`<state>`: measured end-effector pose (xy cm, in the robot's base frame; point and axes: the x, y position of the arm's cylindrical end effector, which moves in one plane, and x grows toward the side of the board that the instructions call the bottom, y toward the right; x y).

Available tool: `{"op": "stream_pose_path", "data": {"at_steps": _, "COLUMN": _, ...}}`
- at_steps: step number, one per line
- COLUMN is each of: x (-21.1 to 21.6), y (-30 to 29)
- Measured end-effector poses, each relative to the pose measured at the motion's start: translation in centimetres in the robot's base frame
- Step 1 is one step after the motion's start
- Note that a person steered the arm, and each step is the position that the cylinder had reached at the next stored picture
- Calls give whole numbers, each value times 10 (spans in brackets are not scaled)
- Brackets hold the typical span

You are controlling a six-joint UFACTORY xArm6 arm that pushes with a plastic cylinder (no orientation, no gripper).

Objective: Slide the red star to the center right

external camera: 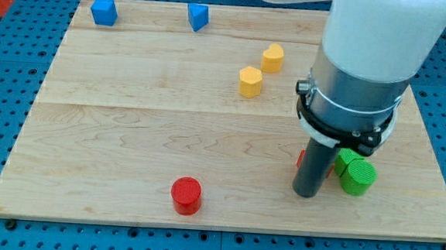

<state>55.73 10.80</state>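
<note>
A: Jaws are absent; a dark rod is fitted, so nothing can be held. My tip point(306, 194) is set on the worktop point(129, 135), beside green blocks point(356, 174).

B: And the red star point(302, 158)?

A: Only a red sliver is seen behind the rod, touching it; its shape cannot be confirmed. A slow push upward and right is advised, the green blocks being avoided.

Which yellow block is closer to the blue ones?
The yellow block toward the view's left; the other yellow block sits farther right from the blue blocks.
</note>
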Motion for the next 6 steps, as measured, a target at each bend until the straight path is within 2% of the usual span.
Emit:
{"op": "stream_pose_path", "data": {"at_steps": 1, "x": -63, "y": -20}}
{"op": "stream_pose_path", "data": {"at_steps": 2, "x": -69, "y": -19}}
{"op": "stream_pose_path", "data": {"at_steps": 3, "x": -14, "y": -27}}
{"op": "stream_pose_path", "data": {"at_steps": 5, "x": -86, "y": 8}}
{"op": "stream_pose_path", "data": {"at_steps": 6, "x": -98, "y": 66}}
